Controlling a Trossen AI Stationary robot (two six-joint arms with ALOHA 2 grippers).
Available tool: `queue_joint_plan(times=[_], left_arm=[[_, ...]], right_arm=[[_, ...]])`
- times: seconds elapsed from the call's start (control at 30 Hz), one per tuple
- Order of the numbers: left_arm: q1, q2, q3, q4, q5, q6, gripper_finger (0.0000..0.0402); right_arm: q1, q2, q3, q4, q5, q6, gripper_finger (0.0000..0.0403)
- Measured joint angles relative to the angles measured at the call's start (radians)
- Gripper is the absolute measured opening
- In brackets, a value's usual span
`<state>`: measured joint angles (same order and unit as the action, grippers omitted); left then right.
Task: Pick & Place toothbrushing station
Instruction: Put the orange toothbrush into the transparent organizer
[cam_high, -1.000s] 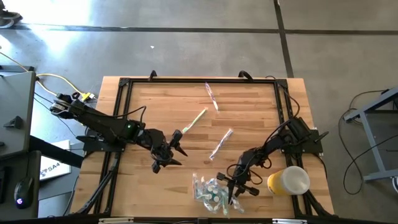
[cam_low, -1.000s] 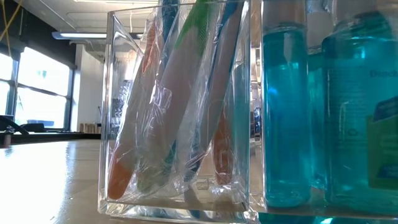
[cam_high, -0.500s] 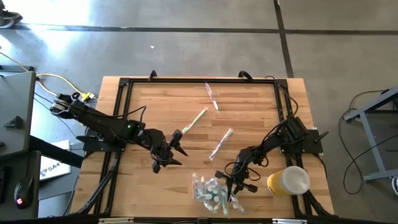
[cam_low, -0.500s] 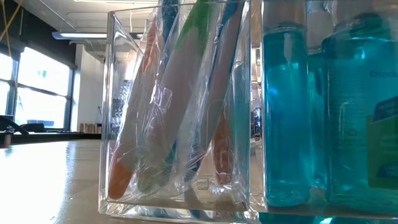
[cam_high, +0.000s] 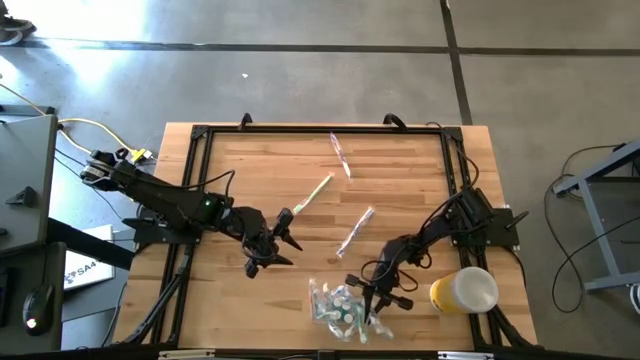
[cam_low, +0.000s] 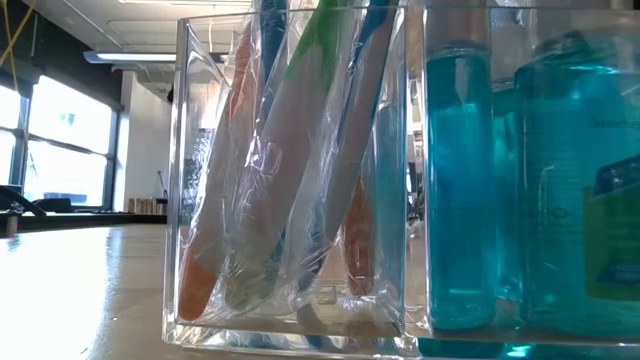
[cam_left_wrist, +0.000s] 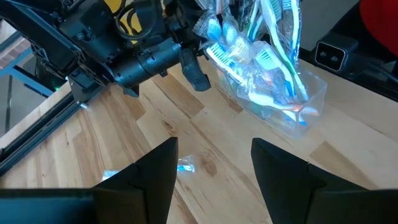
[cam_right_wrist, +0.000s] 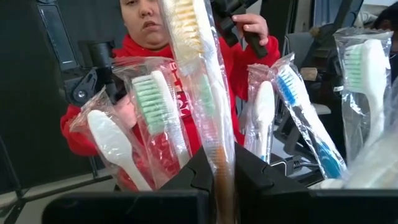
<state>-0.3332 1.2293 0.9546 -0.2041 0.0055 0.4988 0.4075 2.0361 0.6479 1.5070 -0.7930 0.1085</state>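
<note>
The right pincer (cam_high: 375, 305) stood closed on a wrapped toothbrush (cam_right_wrist: 202, 93), held upright directly over the clear holder (cam_high: 340, 310) near the table's front edge; the left pincer (cam_high: 283, 240) waited open, farther left.

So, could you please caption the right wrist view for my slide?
Right gripper shut on a wrapped toothbrush among other wrapped toothbrushes, with a person in red behind.
</note>
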Motion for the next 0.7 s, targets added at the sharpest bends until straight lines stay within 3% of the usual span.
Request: queue_joint_plan(times=[0.33,0.7], left_arm=[[0.000,0.000,0.000,0.000,0.000,-0.006,0.0198],[0.000,0.000,0.000,0.000,0.001,-0.006,0.0198]], right_arm=[[0.008,0.000,0.000,0.000,0.061,0.027,0.0025],[0.011,-0.002,0.000,0.000,0.085,0.056,0.0067]])
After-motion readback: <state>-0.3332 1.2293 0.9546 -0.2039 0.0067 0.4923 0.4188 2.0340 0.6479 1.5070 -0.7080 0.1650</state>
